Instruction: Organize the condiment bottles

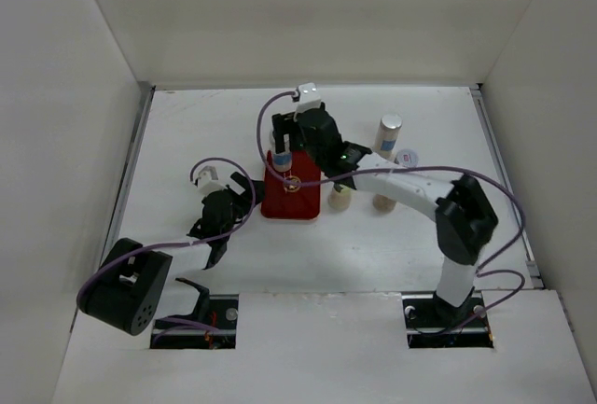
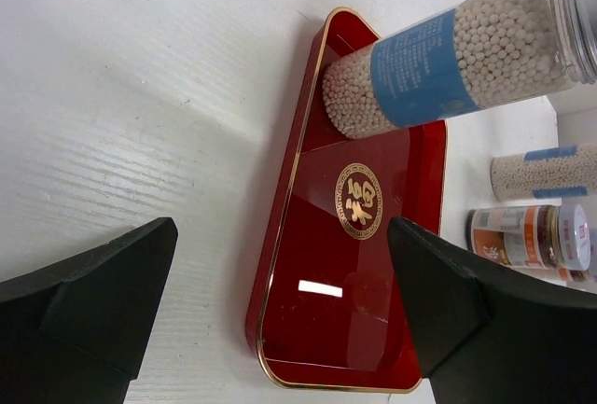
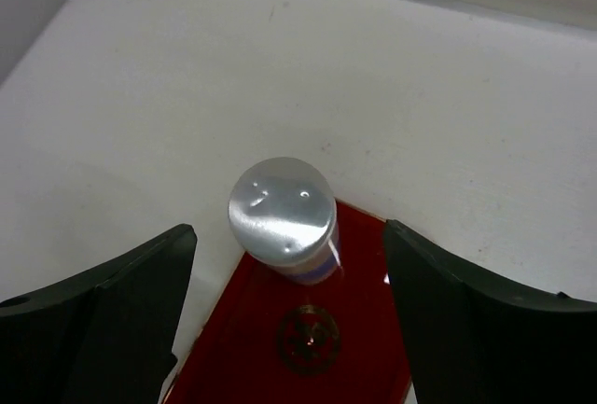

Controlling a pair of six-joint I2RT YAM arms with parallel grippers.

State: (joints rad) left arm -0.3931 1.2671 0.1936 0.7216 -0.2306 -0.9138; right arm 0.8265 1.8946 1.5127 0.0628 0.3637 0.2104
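Condiment bottle [image 3: 283,210] apparently upright, cap up

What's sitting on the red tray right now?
One condiment bottle, blue label, silver cap, beige beads inside, stands upright at the red tray's far end. The rest of the tray is bare, a gold emblem at its centre. The patch under the bottle is covered.

A blue-labelled bottle [image 1: 281,162] stands at the far end of the red tray [image 1: 303,204], a silver-capped bottle [image 1: 390,132] well to its right.
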